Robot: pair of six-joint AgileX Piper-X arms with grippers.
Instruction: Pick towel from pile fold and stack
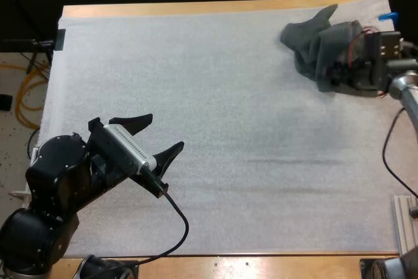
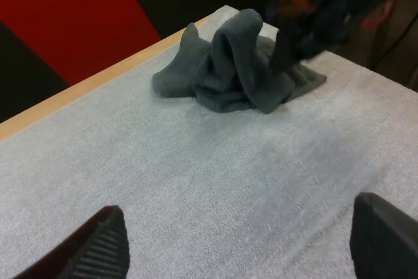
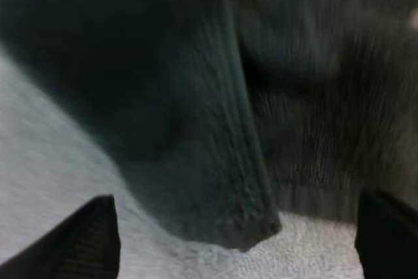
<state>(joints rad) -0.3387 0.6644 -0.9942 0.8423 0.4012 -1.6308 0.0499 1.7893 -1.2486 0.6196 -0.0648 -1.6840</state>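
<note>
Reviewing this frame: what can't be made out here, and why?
High view: right gripper fingertips, hidden under its own wrist above the towel pile.
Left wrist view: where the right arm meets the pile; the arm itself covers it.
Right wrist view: how many towels; the cloth is too close and cut off by the edges.

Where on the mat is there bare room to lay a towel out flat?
The mat is bare across its whole middle, from the open left gripper at the near left to the crumpled towel, and along the far left edge. Only the far right corner is crowded: the right gripper sits at the towel there.
</note>
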